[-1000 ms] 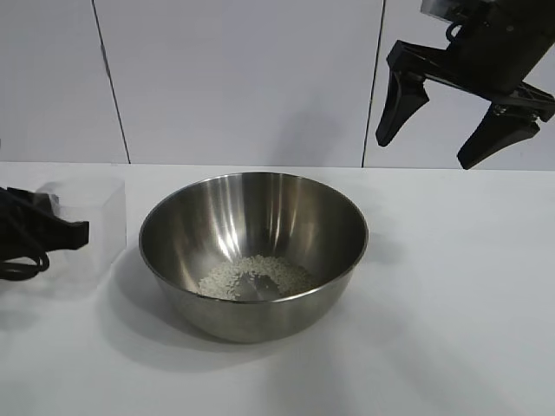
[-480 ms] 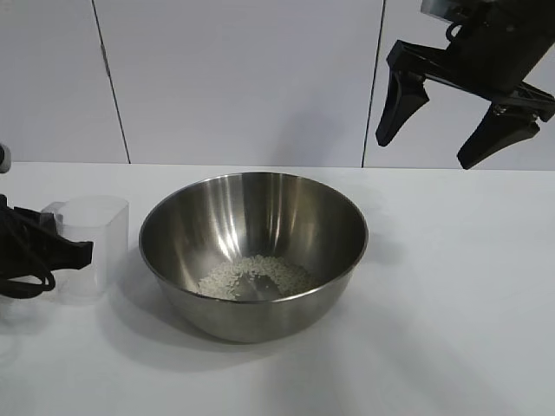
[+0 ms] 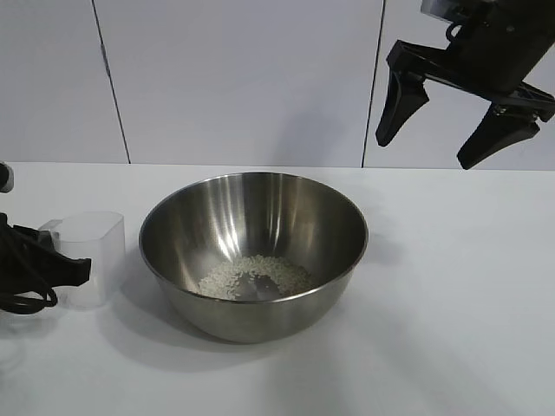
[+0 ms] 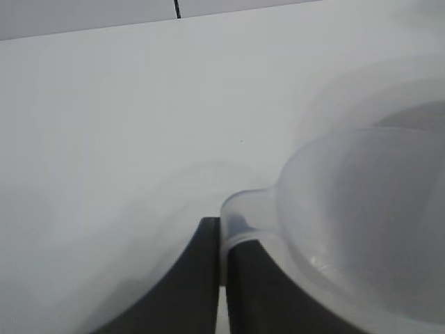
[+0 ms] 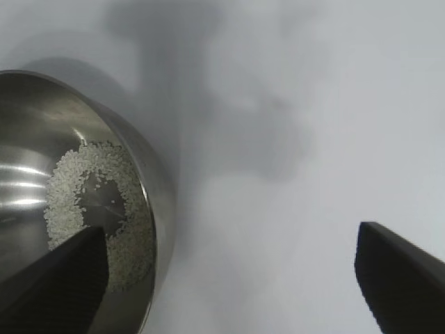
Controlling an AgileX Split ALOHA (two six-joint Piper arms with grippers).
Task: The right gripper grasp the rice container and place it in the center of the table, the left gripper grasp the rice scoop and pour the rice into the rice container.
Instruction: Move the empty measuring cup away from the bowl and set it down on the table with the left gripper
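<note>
The rice container point(image 3: 252, 227), a wide steel bowl, stands in the middle of the table point(image 3: 451, 295) with the rice point(image 3: 254, 276) in its bottom. The rice scoop point(image 3: 88, 253), a clear plastic cup, is upright and looks empty, just left of the bowl and low at the table. My left gripper point(image 3: 62, 264) is shut on its side handle; the left wrist view shows the fingers point(image 4: 201, 278) pinching the handle point(image 4: 245, 206) of the scoop point(image 4: 361, 223). My right gripper point(image 3: 423, 154) hangs open and empty high above the table's right back; its view shows the bowl point(image 5: 149, 209) and rice point(image 5: 69, 188).
White wall panels stand behind the table. A black cable point(image 3: 22, 299) loops by the left gripper at the table's left edge. Bare tabletop point(image 5: 292, 174) lies to the right of the bowl.
My left gripper has come down with the scoop, from above the table beside the bowl to low at the table. The bowl, rice and right gripper have not moved.
</note>
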